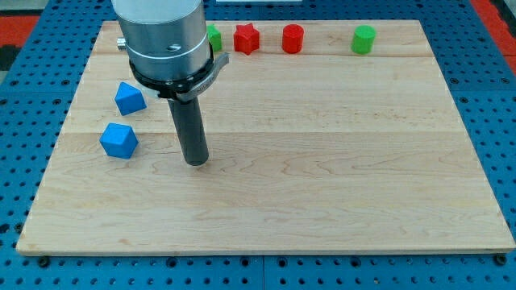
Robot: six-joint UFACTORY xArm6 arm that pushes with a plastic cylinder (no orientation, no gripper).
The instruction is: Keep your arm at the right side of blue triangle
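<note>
- My tip (pixel 196 161) is resting on the wooden worktop (pixel 322 177) in the left-centre of the frame, touching no block.
- There is no hand on this arm: the arm is ending in a straight dark rod (pixel 189 125), so nothing is being spread, pressed together or pinched, and nothing is being held.
- Two blue blocks are lying in the left part of the frame; their exact shapes are hard to make out, so I cannot tell which one is the blue triangle.
- The lower blue block (pixel 119 140) is sitting to the left of my tip, near it but apart, at about the same height in the frame.
- The upper blue block (pixel 130 98) is sitting further up and to the left of the tip.
- Along the top edge of the frame, a green block (pixel 214 37) is showing partly behind the arm's grey housing (pixel 161 32), followed rightward by a red star-like block (pixel 247 38), a red cylinder (pixel 292 39) and a green cylinder (pixel 364 39).
</note>
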